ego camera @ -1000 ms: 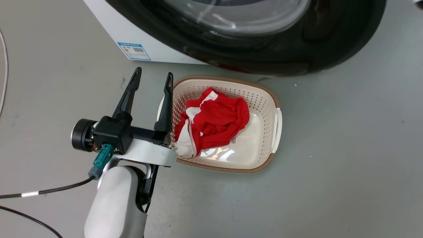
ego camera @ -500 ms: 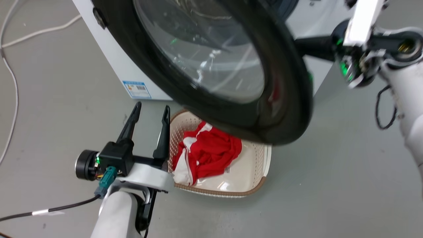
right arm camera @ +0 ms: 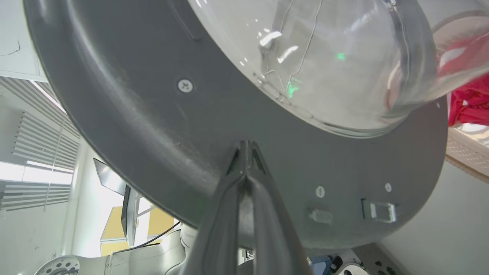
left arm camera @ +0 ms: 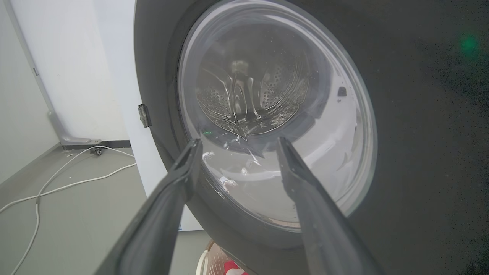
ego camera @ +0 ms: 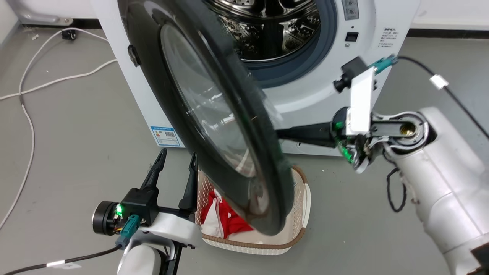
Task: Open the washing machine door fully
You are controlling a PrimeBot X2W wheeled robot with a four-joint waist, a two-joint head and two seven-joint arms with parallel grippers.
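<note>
A cream perforated basket [ego camera: 263, 247] (red-and-white garment [ego camera: 228, 223] inside) stands well apart from a white cable [ego camera: 57, 80].

left tool [ego camera: 178, 153] spread, right tool [right arm camera: 245, 146] pinched closed.

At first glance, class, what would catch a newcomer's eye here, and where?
The large round glossy black-framed glass door stands partly open across the middle of the head view. Behind it the steel drum gleams at the top; below it a cream perforated plastic basket holds red cloth. The shut right hand reaches behind it.
</note>
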